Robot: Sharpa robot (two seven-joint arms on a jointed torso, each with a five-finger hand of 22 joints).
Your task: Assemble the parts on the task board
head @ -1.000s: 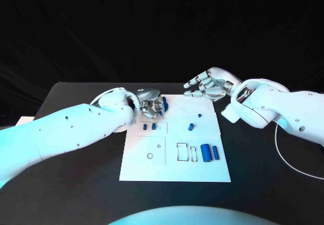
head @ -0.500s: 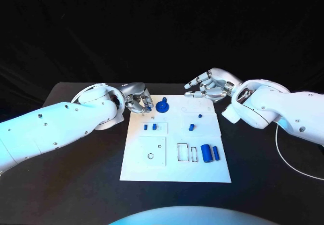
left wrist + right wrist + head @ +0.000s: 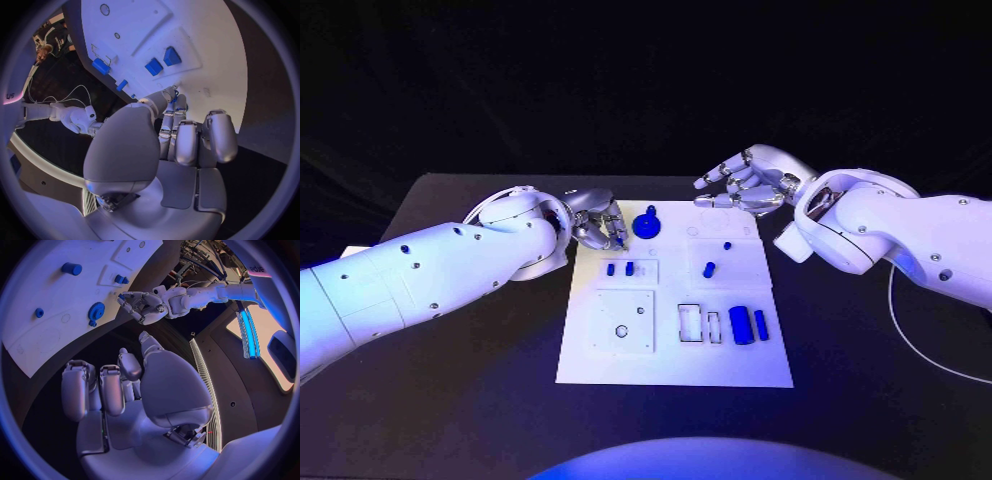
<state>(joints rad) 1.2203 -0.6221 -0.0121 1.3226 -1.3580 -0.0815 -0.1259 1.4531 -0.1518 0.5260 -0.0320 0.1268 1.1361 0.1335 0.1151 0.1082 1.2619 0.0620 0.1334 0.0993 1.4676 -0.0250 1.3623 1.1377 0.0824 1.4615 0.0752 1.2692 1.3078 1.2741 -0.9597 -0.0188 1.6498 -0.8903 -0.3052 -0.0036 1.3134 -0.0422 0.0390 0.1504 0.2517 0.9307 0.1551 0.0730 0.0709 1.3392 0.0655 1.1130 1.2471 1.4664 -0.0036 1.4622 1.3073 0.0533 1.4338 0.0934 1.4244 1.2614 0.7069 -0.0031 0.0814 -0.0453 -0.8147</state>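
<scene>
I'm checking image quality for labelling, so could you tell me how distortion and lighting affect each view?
Head view: straight edges on the white rectangular task board, blue-violet cast. Left wrist view: fisheye bends the board's edge; silver left robot hand looms large. Right wrist view: same bending, with a bright light strip at the rim.

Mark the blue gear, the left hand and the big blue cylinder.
blue gear [image 3: 648, 224], head view, its disc face.
left hand [image 3: 599, 228], head view, middle of the hand.
big blue cylinder [image 3: 740, 326], head view, mid-body.

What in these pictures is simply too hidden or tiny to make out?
- Left hand, head view: its own curled fingers hide whether they pinch anything.
- Blue gear, head view: teeth too small.
- Task board, left wrist view: far end cut off by the circle's rim.
- Right hand: palm faces away.
</scene>
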